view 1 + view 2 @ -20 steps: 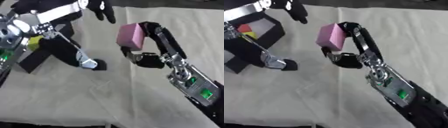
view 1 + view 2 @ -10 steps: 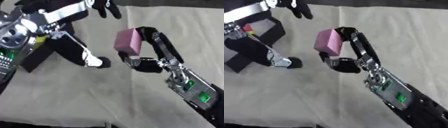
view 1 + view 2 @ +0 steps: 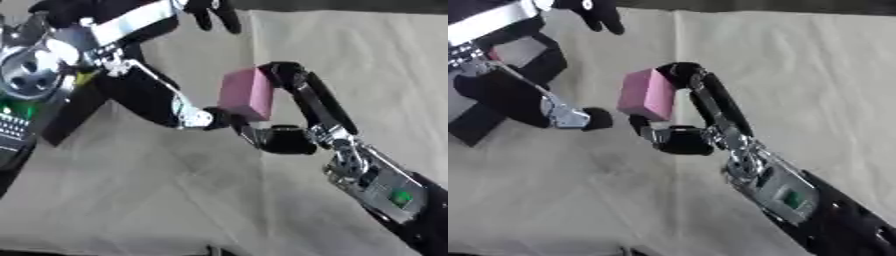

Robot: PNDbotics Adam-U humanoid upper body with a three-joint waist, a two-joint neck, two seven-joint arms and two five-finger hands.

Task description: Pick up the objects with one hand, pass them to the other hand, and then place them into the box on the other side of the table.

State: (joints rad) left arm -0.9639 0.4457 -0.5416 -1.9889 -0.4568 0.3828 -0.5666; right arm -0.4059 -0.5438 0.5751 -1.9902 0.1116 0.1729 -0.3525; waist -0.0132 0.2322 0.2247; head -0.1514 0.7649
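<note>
Right hand (image 3: 677, 131) around plain pink block (image 3: 647, 94)

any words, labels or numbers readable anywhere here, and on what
None can be read.
Pink block in the right hand: plain faces, no print.
Green patch on the right forearm: no letters show.
Green-lit panel on the left arm: marks too blurred to read.

Likely a lab: cloth-covered test table (image 3: 815, 75).

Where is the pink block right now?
The pink block is mid-frame above the cloth, pinched by the right hand, with the left hand close beside it on its left.
</note>
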